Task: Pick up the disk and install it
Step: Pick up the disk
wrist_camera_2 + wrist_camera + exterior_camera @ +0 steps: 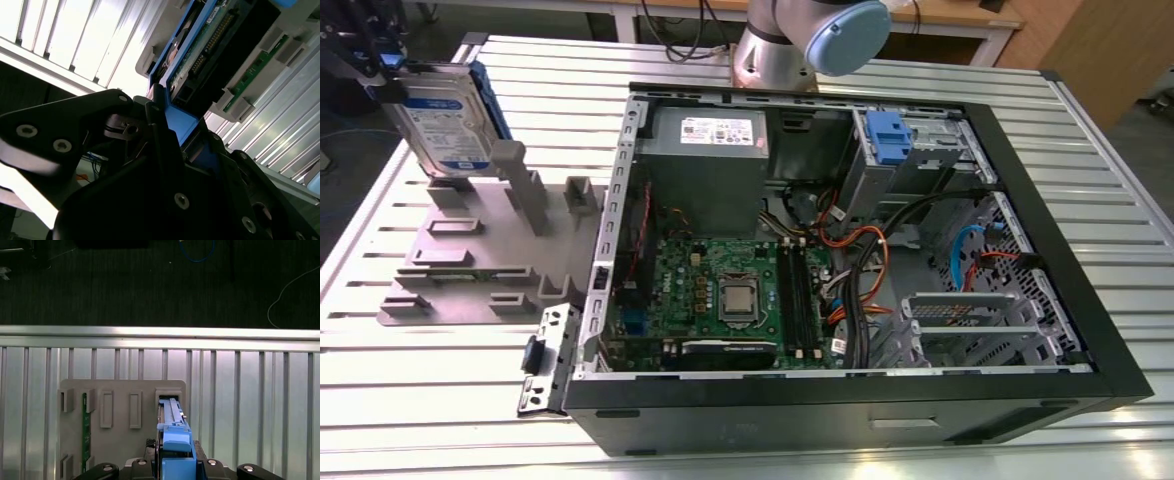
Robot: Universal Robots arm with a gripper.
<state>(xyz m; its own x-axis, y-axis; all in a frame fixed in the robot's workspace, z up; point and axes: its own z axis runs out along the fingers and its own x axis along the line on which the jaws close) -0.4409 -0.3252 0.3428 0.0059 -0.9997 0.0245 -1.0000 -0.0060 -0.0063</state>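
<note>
The gripper point(176, 126) is clamped on the disk point(200, 54). Its matte black fingers point(159, 145), studded with small screws, squeeze the glossy blue plastic bracket from both sides, with no gap showing. Beyond the grip, the second wrist view shows the drive's underside: a green circuit board with a row of connector pins inside the blue frame.

In the exterior view the disk stands upright on its narrow edge at the exterior view's far left. It is a flat silver-grey rectangle with a white-and-blue label, edged in blue. Its lower end is right at a slot of the grey holder plate point(467, 255); whether it has cleared the slot cannot be told. The plate is dull moulded plastic with squared posts and rectangular pockets, and a thin green circuit strip point(85, 427) stands in one of them.

The plate lies on the table point(440, 400), made of ribbed aluminium slats that shine brightly. A band of bare slats separates the plate from the table's rail.

Further toward the exterior view's right lies the open black computer case point(1107, 330), just beside the plate. Its green motherboard point(720, 290), tangled cables and perforated metal bays face upward. The arm point(781, 45) rises behind it.
</note>
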